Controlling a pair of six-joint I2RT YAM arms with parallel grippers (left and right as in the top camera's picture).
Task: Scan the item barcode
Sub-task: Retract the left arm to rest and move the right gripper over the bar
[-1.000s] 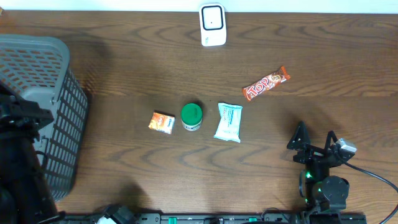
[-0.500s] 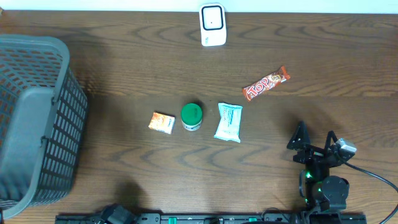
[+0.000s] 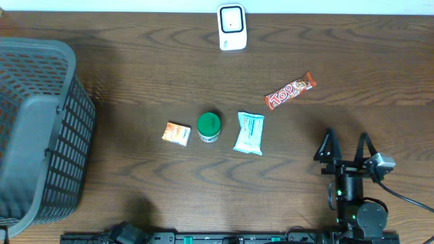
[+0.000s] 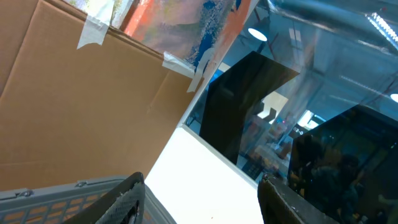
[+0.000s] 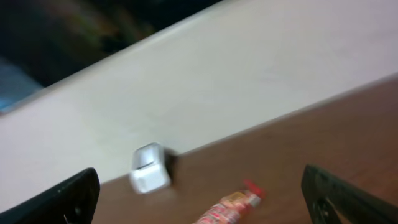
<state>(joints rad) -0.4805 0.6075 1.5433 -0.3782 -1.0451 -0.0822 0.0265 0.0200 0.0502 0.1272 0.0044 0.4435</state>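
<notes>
Several items lie mid-table in the overhead view: an orange packet [image 3: 177, 133], a green-lidded jar [image 3: 209, 127], a white and blue pouch [image 3: 249, 133] and a red candy bar [image 3: 290, 91]. The white scanner [image 3: 231, 27] stands at the far edge. My right gripper [image 3: 347, 146] is open near the front right, apart from all of them. Its wrist view shows the scanner [image 5: 149, 168] and the candy bar [image 5: 227, 208] ahead between the open jaws [image 5: 199, 177]. My left gripper [image 4: 201, 180] is open and empty, pointing upward away from the table. The left arm is out of the overhead view.
A large grey mesh basket [image 3: 41, 129] fills the table's left side, and its rim [image 4: 62, 193] shows in the left wrist view. A cardboard panel [image 4: 81, 106] and a white wall stand beyond the left gripper. A cable trails from the right arm.
The left arm, which stood over the basket's left side a second ago, has left the overhead view. The right gripper has turned a little to point straight up the table.
</notes>
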